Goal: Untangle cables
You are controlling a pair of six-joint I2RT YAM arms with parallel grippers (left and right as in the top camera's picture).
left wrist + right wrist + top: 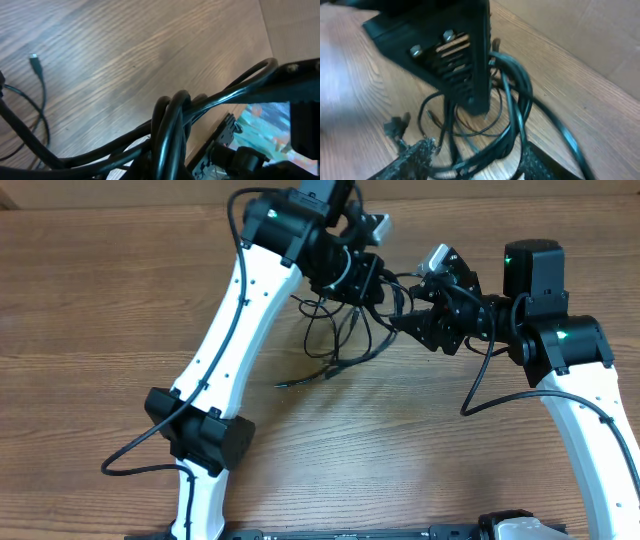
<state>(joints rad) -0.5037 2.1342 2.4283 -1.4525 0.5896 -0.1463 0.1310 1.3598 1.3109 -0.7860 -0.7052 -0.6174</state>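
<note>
Right under left tool (476,102), between right tool's (477,162) spread fingers (417,152): cables (517,95).

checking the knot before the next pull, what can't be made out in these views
Overhead: the cables bunch under the left arm and right arm, so the knot and any grip are hidden.
Left wrist: loops run off the bottom edge; the plug is too small to identify.
Right wrist: motion blur smears the strands, and a black bolted part covers their upper ends.
</note>
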